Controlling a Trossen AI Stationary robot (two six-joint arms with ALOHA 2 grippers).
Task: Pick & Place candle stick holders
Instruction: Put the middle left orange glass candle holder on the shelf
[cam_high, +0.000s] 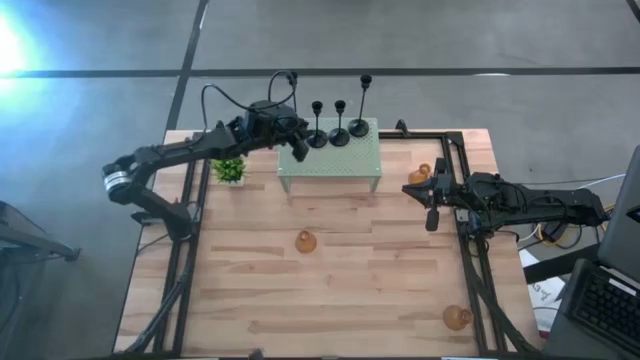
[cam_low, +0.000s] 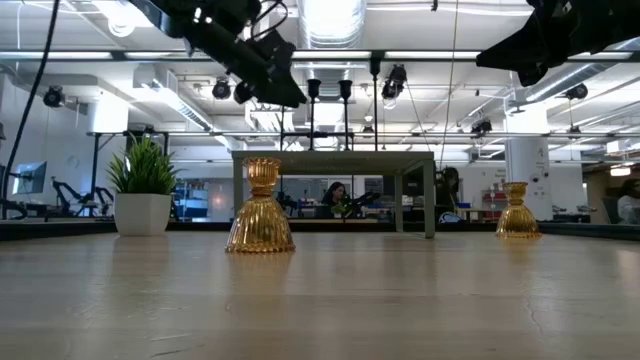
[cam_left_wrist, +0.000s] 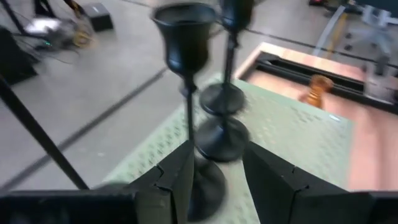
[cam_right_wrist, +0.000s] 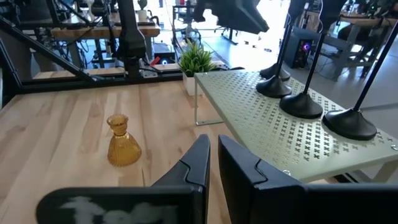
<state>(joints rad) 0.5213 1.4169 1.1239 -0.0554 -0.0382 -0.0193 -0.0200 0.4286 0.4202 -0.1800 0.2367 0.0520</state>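
We see the left arm reach toward upper centre, its left end effector (cam_high: 297, 148) partly open near a black candle stick holder (cam_left_wrist: 189, 93) standing on the green stand (cam_high: 335, 160). The right end effector (cam_high: 432, 210), nearly closed and empty, hovers at right.

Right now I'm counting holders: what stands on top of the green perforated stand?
On the stand: three clear black holders; the left gripper covers its corner, partly hiding a fourth.

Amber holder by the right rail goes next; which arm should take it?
Right. The right gripper is empty and next to that amber holder. The left gripper is at the stand, near a black holder.
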